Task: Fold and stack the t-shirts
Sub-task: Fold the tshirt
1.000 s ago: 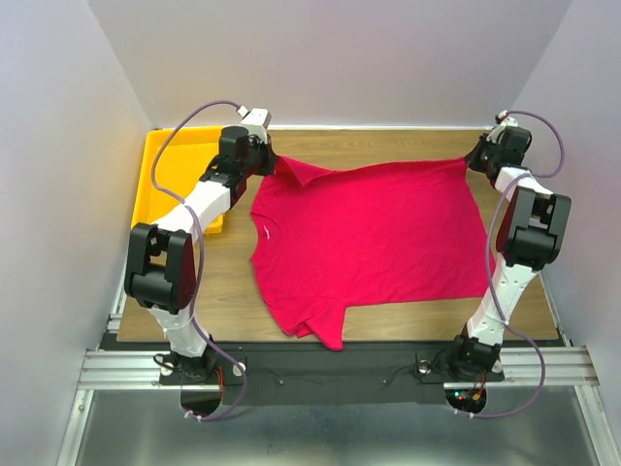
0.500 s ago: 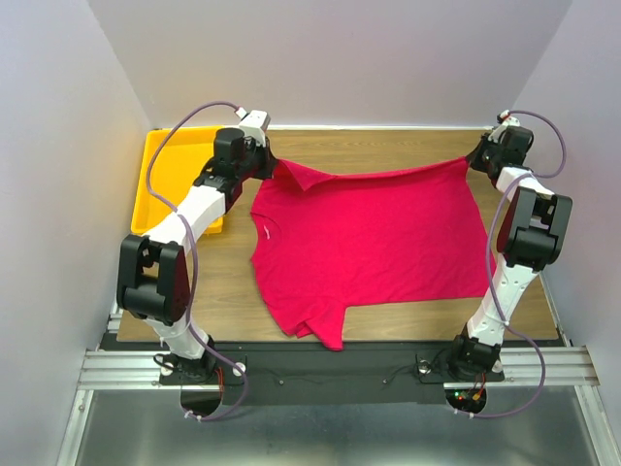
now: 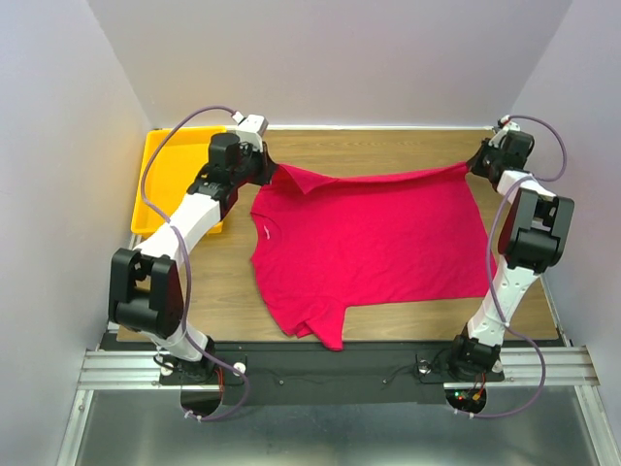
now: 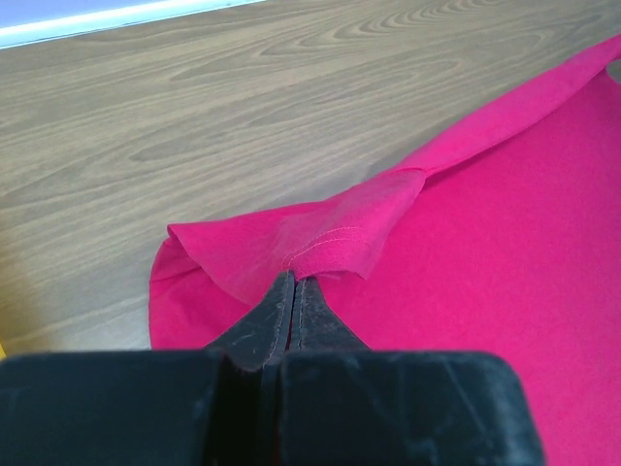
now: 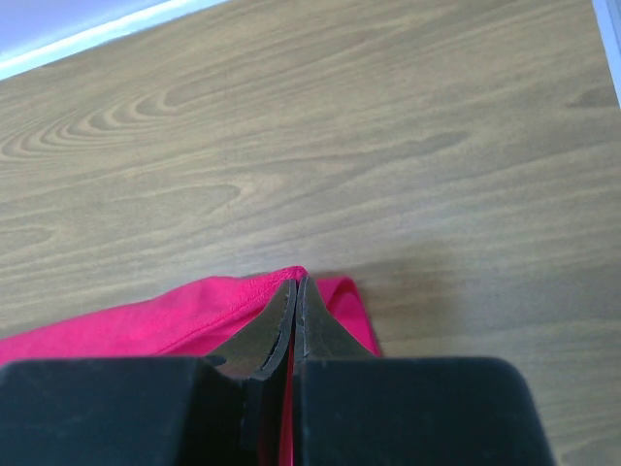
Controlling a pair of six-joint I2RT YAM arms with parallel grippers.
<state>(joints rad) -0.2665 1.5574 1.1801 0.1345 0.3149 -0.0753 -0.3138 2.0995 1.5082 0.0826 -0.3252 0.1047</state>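
Observation:
The crimson-red t-shirt (image 3: 374, 243) lies spread on the wooden table, collar to the left, its far edge pulled taut between my two grippers. My left gripper (image 3: 271, 171) is shut on the shirt's far left corner; the left wrist view shows its fingertips (image 4: 292, 283) pinching a hemmed fold of the red cloth (image 4: 466, 243). My right gripper (image 3: 473, 164) is shut on the far right corner; the right wrist view shows its jaws (image 5: 296, 287) closed on a small peak of red cloth (image 5: 146, 320) just above the wood.
A yellow plastic tray (image 3: 173, 180) stands at the back left, behind my left arm. White walls enclose the table on three sides. The table's near edge meets a black strip and the metal rail with the arm bases (image 3: 330, 367).
The left gripper has risen a little, while the right gripper has barely moved. The left elbow has shifted slightly left.

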